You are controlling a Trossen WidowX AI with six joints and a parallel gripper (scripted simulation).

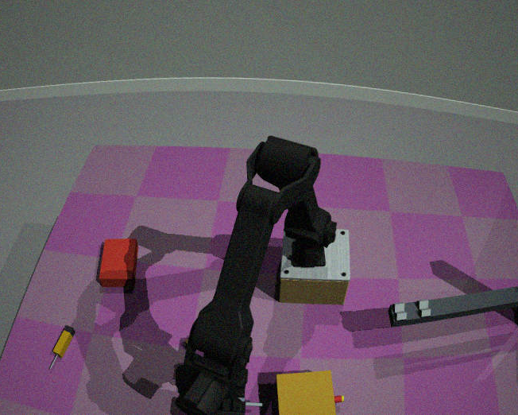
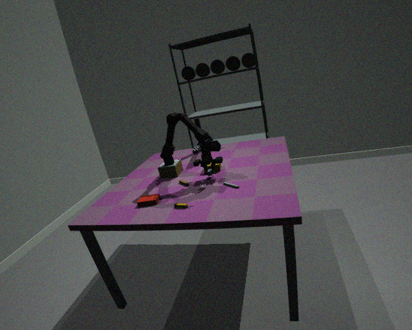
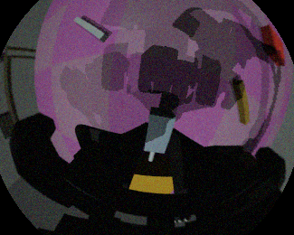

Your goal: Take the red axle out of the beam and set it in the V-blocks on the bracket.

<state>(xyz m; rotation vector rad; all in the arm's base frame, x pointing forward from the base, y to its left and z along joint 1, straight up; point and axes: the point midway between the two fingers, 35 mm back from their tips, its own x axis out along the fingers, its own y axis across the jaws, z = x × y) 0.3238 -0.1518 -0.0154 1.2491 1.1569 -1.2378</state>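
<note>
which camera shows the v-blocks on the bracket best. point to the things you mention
The top view: it looks down on all the pale V-blocks (image 1: 400,308), with their notches and the dark bracket (image 1: 465,304) reaching off to the right. In the exterior view they are small and partly behind the arm (image 2: 170,138). The wrist view doesn't clearly show them.
</note>
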